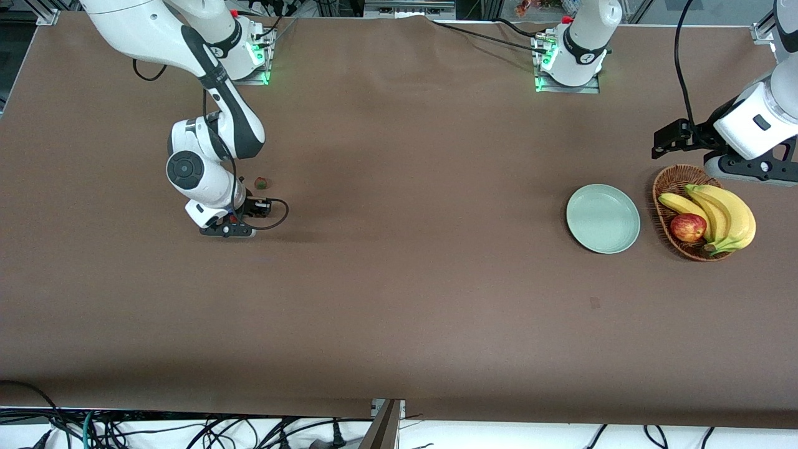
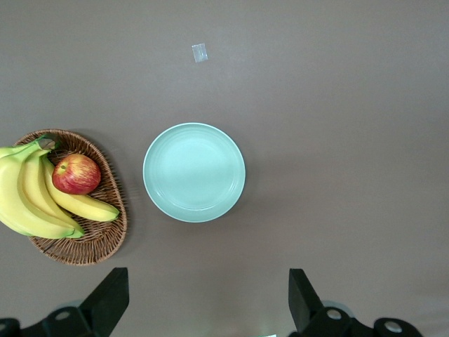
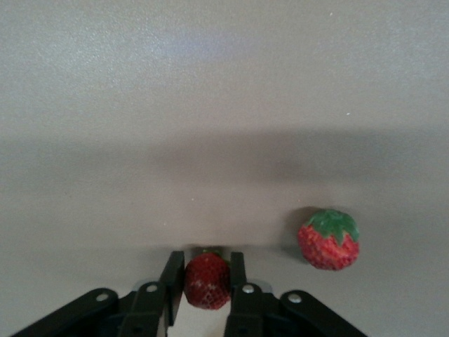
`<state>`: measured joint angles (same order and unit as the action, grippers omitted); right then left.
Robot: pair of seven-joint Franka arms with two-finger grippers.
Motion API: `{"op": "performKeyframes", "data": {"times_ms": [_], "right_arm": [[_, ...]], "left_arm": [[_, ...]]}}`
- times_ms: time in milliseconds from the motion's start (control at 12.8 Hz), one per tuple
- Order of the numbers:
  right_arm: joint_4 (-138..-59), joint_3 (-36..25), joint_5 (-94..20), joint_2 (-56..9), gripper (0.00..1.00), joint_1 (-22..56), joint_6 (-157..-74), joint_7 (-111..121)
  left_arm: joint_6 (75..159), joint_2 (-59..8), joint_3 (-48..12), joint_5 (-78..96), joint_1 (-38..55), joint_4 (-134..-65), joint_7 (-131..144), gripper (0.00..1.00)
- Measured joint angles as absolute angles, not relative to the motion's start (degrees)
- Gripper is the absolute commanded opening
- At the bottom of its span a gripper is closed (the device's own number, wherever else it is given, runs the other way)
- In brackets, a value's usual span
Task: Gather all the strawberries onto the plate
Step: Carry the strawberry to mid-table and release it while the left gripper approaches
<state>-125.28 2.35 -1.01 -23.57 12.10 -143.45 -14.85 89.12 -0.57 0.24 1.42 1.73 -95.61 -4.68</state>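
Note:
My right gripper (image 3: 207,284) is closing on a strawberry (image 3: 207,281), low at the table toward the right arm's end; in the front view this gripper (image 1: 229,229) hides most of the berry. A second strawberry (image 3: 328,239) lies on the cloth beside it, also in the front view (image 1: 261,183). A third berry does not show. The mint-green plate (image 1: 603,218) lies bare toward the left arm's end and also shows in the left wrist view (image 2: 194,172). My left gripper (image 2: 207,302) (image 1: 751,169) is open and empty, held high over the table by the basket.
A wicker basket (image 1: 664,187) with bananas (image 1: 726,215) and a red-yellow apple (image 1: 687,227) stands beside the plate, also in the left wrist view (image 2: 105,239). A small pale scrap (image 2: 200,53) lies on the brown cloth.

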Motion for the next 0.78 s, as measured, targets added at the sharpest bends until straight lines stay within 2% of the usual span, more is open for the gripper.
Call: {"op": "performKeyframes", "data": {"times_ms": [234, 391, 625, 781], "right_arm": [[-124.8, 3.4, -1.0, -23.5, 0.08, 12.1, -143.4, -17.1], [-121.2, 7.4, -1.1, -23.4, 0.08, 12.3, -141.9, -24.0], [-110.4, 12.8, -1.4, -25.4, 0.09, 16.2, -138.8, -39.0], [-101.0, 14.0, -2.8, -30.9, 0.10, 21.5, -138.7, -49.7]], "left_arm": [[89.3, -1.1, 0.2, 1.4, 1.7, -95.6, -4.7, 1.00], [89.7, -1.7, 0.3, 1.4, 1.7, -95.6, -4.7, 1.00], [89.8, -2.0, 0.3, 1.4, 1.7, -95.6, -4.7, 1.00], [89.8, -2.3, 0.3, 1.4, 1.7, -95.6, -4.7, 1.00]]}}
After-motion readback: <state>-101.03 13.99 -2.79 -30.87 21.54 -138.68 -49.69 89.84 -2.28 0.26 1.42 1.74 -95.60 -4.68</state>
